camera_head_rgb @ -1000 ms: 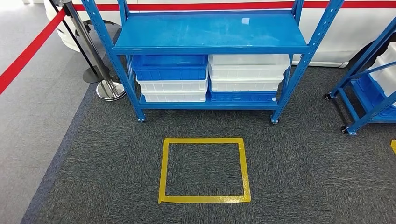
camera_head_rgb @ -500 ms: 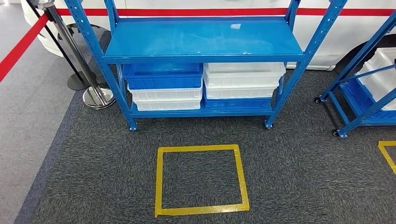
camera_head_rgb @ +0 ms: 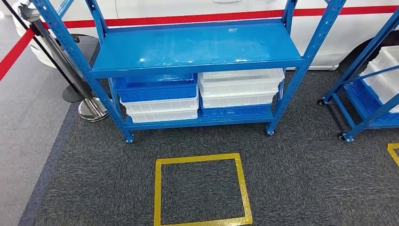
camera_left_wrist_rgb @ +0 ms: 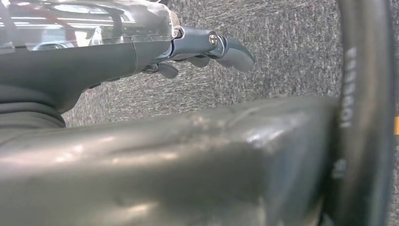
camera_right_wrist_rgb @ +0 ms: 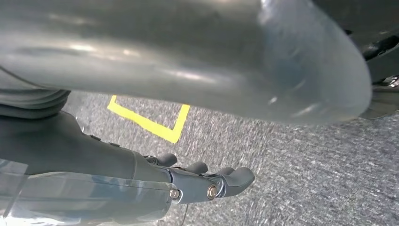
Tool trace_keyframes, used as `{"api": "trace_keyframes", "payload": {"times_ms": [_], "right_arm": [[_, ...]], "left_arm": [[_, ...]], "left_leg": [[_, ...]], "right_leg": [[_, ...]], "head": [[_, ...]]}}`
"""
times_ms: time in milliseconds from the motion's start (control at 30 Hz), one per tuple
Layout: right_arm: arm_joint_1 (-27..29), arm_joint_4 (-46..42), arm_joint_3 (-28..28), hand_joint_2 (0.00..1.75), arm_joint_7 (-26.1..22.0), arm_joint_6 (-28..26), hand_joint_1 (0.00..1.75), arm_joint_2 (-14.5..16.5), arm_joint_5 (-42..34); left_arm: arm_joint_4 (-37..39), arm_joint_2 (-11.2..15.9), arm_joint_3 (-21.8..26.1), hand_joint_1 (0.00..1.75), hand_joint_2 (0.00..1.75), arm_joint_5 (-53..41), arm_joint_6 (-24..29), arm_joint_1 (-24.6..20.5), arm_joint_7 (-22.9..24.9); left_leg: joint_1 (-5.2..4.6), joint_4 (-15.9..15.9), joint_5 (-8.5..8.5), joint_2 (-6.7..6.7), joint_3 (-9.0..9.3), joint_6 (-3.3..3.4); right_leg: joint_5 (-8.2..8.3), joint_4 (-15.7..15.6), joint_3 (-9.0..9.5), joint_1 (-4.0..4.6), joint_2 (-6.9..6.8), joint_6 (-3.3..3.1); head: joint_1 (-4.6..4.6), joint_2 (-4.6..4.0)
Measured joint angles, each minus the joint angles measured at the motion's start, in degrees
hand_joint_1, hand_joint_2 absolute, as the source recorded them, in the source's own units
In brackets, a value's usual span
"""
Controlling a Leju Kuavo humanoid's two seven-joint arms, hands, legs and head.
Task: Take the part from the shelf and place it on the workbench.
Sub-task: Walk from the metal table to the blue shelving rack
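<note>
A: The floor is dark grey carpet (camera_head_rgb: 301,179) with a yellow tape square (camera_head_rgb: 201,190) on it. Behind the square stands a blue shelf (camera_head_rgb: 197,47).

B: Where is the part?

A: I cannot tell. The upper board of the shelf is bare; the lower board holds stacked blue and white bins (camera_head_rgb: 200,96).

B: And the hands?

A: The left hand (camera_left_wrist_rgb: 207,49) and the right hand (camera_right_wrist_rgb: 202,181) hang over the carpet. Both hold nothing, fingers loosely extended and a little apart.

blue shelf (camera_head_rgb: 195,49), yellow tape square (camera_head_rgb: 201,190) — grey carpet (camera_head_rgb: 301,174)
</note>
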Motion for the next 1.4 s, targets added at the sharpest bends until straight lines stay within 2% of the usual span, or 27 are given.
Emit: {"api": "trace_keyframes", "payload": {"times_ms": [67,100,133,167,267,300,333,400,433,467,500,567,600,667,700,767,833,900,967,1000,1033,1100,1167,1267,1300,1333,1400], "right_arm": [[-0.07,0.01,-0.04,0.00,0.12,0.24,0.00,0.01,-0.21],[-0.12,0.02,-0.05,0.00,0.14,0.29,0.00,0.02,-0.20],[-0.17,0.03,-0.06,0.00,0.16,0.28,0.00,0.04,-0.11],[-0.11,0.04,-0.07,0.00,0.19,0.27,0.00,0.05,0.02],[0.02,0.04,-0.07,0.00,0.22,0.21,0.00,0.07,0.39],[-0.05,0.04,-0.07,0.00,0.22,0.16,0.00,0.07,0.43],[-0.18,0.04,-0.06,0.00,0.23,0.09,0.00,0.07,0.43],[-0.39,0.04,-0.05,0.00,0.23,-0.03,0.00,0.07,0.43],[-0.42,0.04,-0.04,0.00,0.23,-0.05,0.00,0.07,0.43],[-0.39,0.04,-0.04,0.00,0.23,-0.06,0.00,0.07,0.44],[-0.29,0.04,-0.04,0.00,0.23,-0.06,0.00,0.06,0.44],[-0.01,0.04,-0.04,0.00,0.23,-0.06,0.00,0.05,0.45],[0.11,0.04,-0.04,0.00,0.23,-0.06,0.00,0.03,0.45],[0.07,0.04,-0.04,0.00,0.23,-0.06,0.00,-0.01,0.44],[0.00,0.04,-0.04,0.00,0.23,-0.06,0.00,-0.02,0.44],[-0.01,0.04,-0.04,0.00,0.23,-0.06,0.00,-0.01,0.45],[0.01,0.04,-0.04,0.00,0.23,-0.07,0.00,0.00,0.46],[-0.06,0.04,-0.04,0.00,0.23,-0.08,0.00,0.00,0.50],[-0.07,0.04,-0.04,0.00,0.23,-0.08,0.00,0.00,0.53],[-0.02,0.04,-0.04,0.00,0.23,-0.08,0.00,0.00,0.54],[0.03,0.04,-0.04,0.00,0.23,-0.08,0.00,0.00,0.54],[0.11,0.06,-0.04,0.00,0.24,-0.08,0.00,0.01,0.54],[0.03,0.09,-0.04,0.00,0.26,-0.08,0.00,0.03,0.55],[-0.16,0.11,-0.04,0.00,0.28,-0.06,0.00,0.04,0.58],[-0.26,0.11,-0.04,0.00,0.28,-0.05,0.00,0.04,0.59],[-0.40,0.11,-0.04,0.00,0.30,-0.04,0.00,0.04,0.60],[-0.59,0.11,-0.04,0.00,0.30,-0.02,0.00,0.04,0.61]], "left_arm": [[0.00,0.00,0.04,0.00,0.00,-0.10,0.00,0.31,0.05],[0.01,0.00,0.07,0.00,0.00,-0.16,0.00,0.38,0.11],[0.01,-0.01,0.10,0.00,0.00,-0.21,0.01,0.36,0.17],[0.01,-0.01,0.13,0.00,0.00,-0.26,0.02,0.27,0.23],[0.00,0.00,0.13,0.00,0.00,-0.36,0.03,0.02,0.27],[0.00,0.00,0.13,0.00,0.00,-0.39,0.02,-0.03,0.25],[0.00,0.00,0.13,0.00,0.00,-0.42,0.02,-0.08,0.24],[0.00,0.01,0.13,0.00,0.00,-0.43,0.01,-0.09,0.24],[0.00,0.02,0.13,0.00,0.00,-0.43,0.01,-0.07,0.24],[0.00,0.02,0.14,0.00,0.00,-0.43,0.01,-0.03,0.24],[0.00,0.02,0.14,0.00,0.00,-0.43,0.00,0.02,0.25],[0.01,-0.02,0.16,0.00,0.00,-0.43,0.00,0.16,0.25],[0.01,-0.07,0.16,0.00,0.00,-0.43,0.00,0.15,0.25],[0.02,-0.16,0.17,0.00,0.00,-0.43,0.00,0.05,0.25],[0.02,-0.17,0.17,0.00,0.00,-0.43,0.00,-0.05,0.25],[0.01,-0.16,0.17,0.00,0.00,-0.43,0.00,-0.14,0.25],[0.01,-0.17,0.17,0.00,0.00,-0.44,0.00,-0.26,0.23],[0.02,-0.20,0.17,0.00,0.00,-0.45,0.00,-0.26,0.24],[0.02,-0.20,0.17,0.00,0.00,-0.45,0.00,-0.10,0.25],[0.02,-0.20,0.18,0.00,0.00,-0.45,0.00,-0.02,0.25],[0.02,-0.20,0.19,0.00,0.00,-0.45,0.00,0.04,0.25],[0.02,-0.20,0.20,0.00,0.00,-0.44,0.00,0.20,0.25],[0.02,-0.20,0.20,0.00,0.00,-0.44,0.00,0.36,0.28],[0.02,-0.19,0.23,0.00,0.00,-0.44,0.00,0.41,0.31],[0.02,-0.19,0.24,0.00,0.00,-0.45,0.00,0.30,0.29],[0.02,-0.19,0.24,0.00,0.00,-0.46,0.00,0.14,0.27],[0.02,-0.19,0.24,0.00,0.00,-0.47,0.00,-0.10,0.24]], "left_leg": [[0.10,-6.41,5.71,-0.38,0.80,0.35],[0.02,-9.15,7.53,-0.53,1.17,0.64],[-0.13,-10.87,8.67,-0.60,1.41,0.95],[-0.27,-11.68,8.96,-0.62,1.53,1.34],[-0.32,-12.89,8.98,-0.72,3.27,2.73],[-0.28,-13.16,8.87,-0.69,3.96,3.14],[-0.26,-13.38,8.75,-0.62,4.51,3.47],[-0.36,-13.43,8.21,-0.46,5.02,3.80],[-0.40,-13.43,7.84,-0.43,5.32,3.83],[-0.43,-13.43,7.42,-0.43,5.75,3.80],[-0.44,-13.43,6.94,-0.47,6.34,3.71],[-0.43,-13.44,5.87,-0.54,7.65,3.44],[-0.48,-13.41,5.35,-0.55,8.20,3.19],[-0.57,-13.49,4.62,-0.48,8.85,2.48],[-0.64,-13.50,4.54,-0.45,9.27,2.11],[-0.63,-12.68,4.59,-0.40,9.66,1.53],[-0.48,-8.33,4.06,-0.42,7.42,0.99],[-0.23,-1.52,1.69,-0.43,2.85,0.52],[-0.04,2.02,-0.49,-0.42,-0.91,0.21],[0.03,1.39,-0.14,-0.42,-1.73,0.13],[0.08,-0.89,1.60,-0.41,-1.77,0.15],[-0.02,-7.26,7.29,-0.40,-0.97,0.56],[-0.40,-10.68,10.10,-0.35,-0.39,1.30],[-0.54,-11.67,10.04,-0.37,1.20,2.57],[-0.44,-12.06,9.87,-0.41,1.91,2.97],[-0.36,-12.39,9.71,-0.44,2.59,3.33],[-0.30,-12.68,9.21,-0.41,3.33,3.78]], "right_leg": [[-0.92,0.00,1.26,-0.04,0.61,0.24],[-1.29,0.00,1.68,-0.04,0.92,0.44],[-1.64,-0.08,1.93,-0.04,1.11,0.73],[-1.80,0.03,2.25,-0.02,1.33,1.13],[-2.04,1.32,2.91,-0.07,0.81,2.29],[-2.73,2.77,2.32,-0.07,0.31,2.49],[-3.95,5.15,0.99,-0.08,-0.17,2.65],[-6.88,11.59,-3.38,-0.08,-0.65,2.90],[-7.56,14.09,-5.50,-0.10,-0.69,2.99],[-7.22,15.03,-6.90,-0.12,-0.72,3.02],[-5.71,14.00,-7.32,-0.11,-0.77,3.00],[-0.43,7.47,-5.98,-0.02,-1.02,2.70],[1.19,4.34,-5.25,0.17,-1.21,2.43],[2.43,1.20,-4.58,0.55,-1.45,1.68],[1.96,1.01,-4.40,0.66,-1.41,1.34],[2.13,0.38,-3.29,0.40,-1.26,0.66],[1.69,-0.28,-1.83,0.17,-1.27,0.02],[0.91,-0.58,-0.79,0.16,-1.22,-0.33],[-0.09,-0.59,0.33,0.15,-1.01,-0.32],[-0.64,-0.59,1.06,0.14,-0.92,-0.25],[-1.23,-0.59,1.87,0.14,-0.86,-0.14],[-2.45,-0.56,3.39,0.16,-0.81,0.21],[-3.47,-0.56,4.30,0.18,-0.65,0.88],[-3.93,0.21,5.46,0.10,-0.60,2.05],[-4.09,1.40,5.26,0.07,-0.68,2.29],[-4.64,3.34,4.23,0.02,-0.75,2.48],[-6.81,9.48,-0.11,-0.06,-0.86,2.72]], "head": [[0.01,0.00],[0.01,0.00],[0.01,0.00],[0.02,0.00],[0.02,0.00],[0.02,0.00],[0.02,0.00],[0.02,0.00],[0.02,0.00],[0.02,0.00],[0.02,0.00],[0.03,0.00],[0.03,0.00],[0.02,0.00],[0.01,0.00],[0.01,0.00],[0.00,0.00],[-0.01,0.00],[-0.01,0.00],[-0.01,0.00],[-0.01,0.00],[0.01,0.00],[0.01,0.00],[0.01,0.00],[0.02,0.00],[0.01,0.00],[0.01,0.00]]}}
